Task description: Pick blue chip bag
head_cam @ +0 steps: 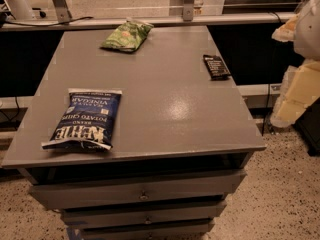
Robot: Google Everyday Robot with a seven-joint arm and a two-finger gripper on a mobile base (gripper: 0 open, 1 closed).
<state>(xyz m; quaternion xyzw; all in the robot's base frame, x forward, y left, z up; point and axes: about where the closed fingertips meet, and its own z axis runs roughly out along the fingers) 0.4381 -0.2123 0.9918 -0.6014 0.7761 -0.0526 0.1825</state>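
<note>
Drawers (142,194): three grey drawer fronts stacked below the table top, in the lower centre of the frame, each with a small central knob; all pushed in, contents not visible.
Blue chip bag (85,120): lies flat at the left front of the grey table top (170,104), in the lower left of the frame. The white strip points toward the far side and the white lettering reads upside down to the camera.
Edges: the bag's near end sits just beside the front edge, and its left side is near the left edge.
Open room: bare table surface spreads from the bag rightward and toward the back.
Green chip bag (126,35): upper centre of the frame, at the far edge, well apart from the blue bag.
Black packet (216,66): small and flat, near the right edge, upper right of centre.
Gripper (298,91): pale, blurred shape at the right margin of the frame, off the table's right side, well apart from every item; it is fully open.
Surroundings: speckled floor (285,194) at lower right; a pale rail (225,19) runs behind the table.
</note>
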